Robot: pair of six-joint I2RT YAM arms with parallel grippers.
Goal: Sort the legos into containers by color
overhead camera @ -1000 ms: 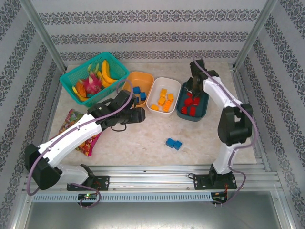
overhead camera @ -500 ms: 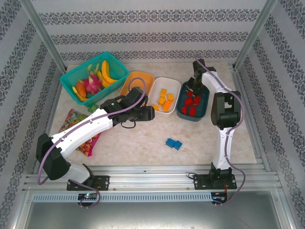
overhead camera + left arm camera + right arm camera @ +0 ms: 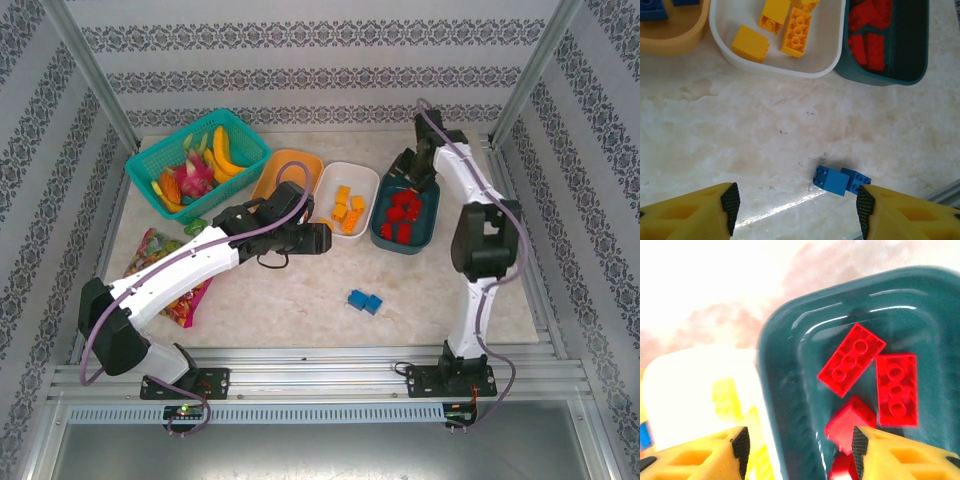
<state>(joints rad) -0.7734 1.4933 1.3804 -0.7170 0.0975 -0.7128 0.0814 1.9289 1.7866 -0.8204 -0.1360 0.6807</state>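
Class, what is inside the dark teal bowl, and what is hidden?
Only red legos are visible. The right gripper hangs over the far end of the dark teal bowl, hiding that part from above.

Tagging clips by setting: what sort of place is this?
Likely a robot test cell: aluminium frame rails, patterned wall panels around a marble-look table, left arm and right arm bolted at its edge.
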